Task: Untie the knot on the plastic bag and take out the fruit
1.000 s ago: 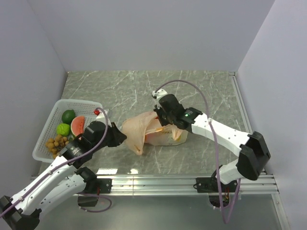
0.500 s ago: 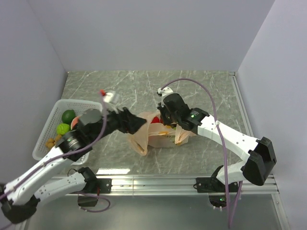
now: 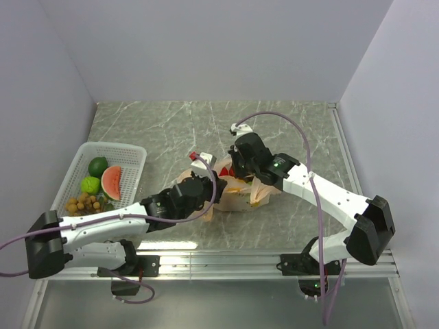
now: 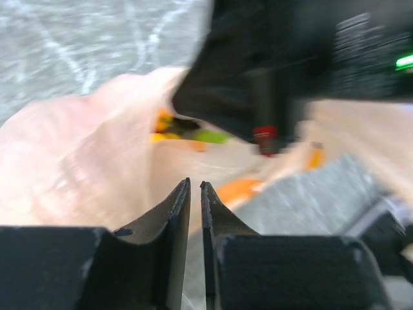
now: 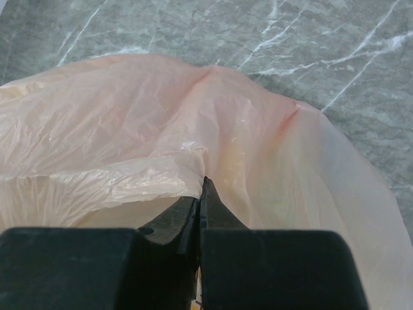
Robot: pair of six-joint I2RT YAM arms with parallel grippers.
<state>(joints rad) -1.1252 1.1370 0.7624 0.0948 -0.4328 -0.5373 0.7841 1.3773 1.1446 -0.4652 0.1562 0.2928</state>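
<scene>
The pale-peach plastic bag [image 3: 236, 195] lies mid-table with its mouth pulled open. My right gripper [image 3: 241, 176] is over its top, shut on a fold of the bag's film [image 5: 193, 161], as the right wrist view [image 5: 202, 184] shows. My left gripper [image 3: 211, 195] is at the bag's left side. In the blurred left wrist view its jaws [image 4: 195, 186] are together with a hairline gap and nothing between them, pointing into the bag's mouth [image 4: 97, 148]. Fruit shows inside: something red [image 3: 225, 171], and green [image 4: 210, 136] and yellow [image 4: 161, 137] bits. No knot shows.
A white lattice basket [image 3: 77, 159] stands at the left with two green fruits [image 3: 98, 165], a watermelon slice [image 3: 111, 181] and tan berries [image 3: 81, 203]. Walls close in the table on the left, back and right.
My left arm swung from beside the basket rightward, rose, then dropped low against the bag's left side. My right gripper kept its hold on the bag and shifted slightly right.
</scene>
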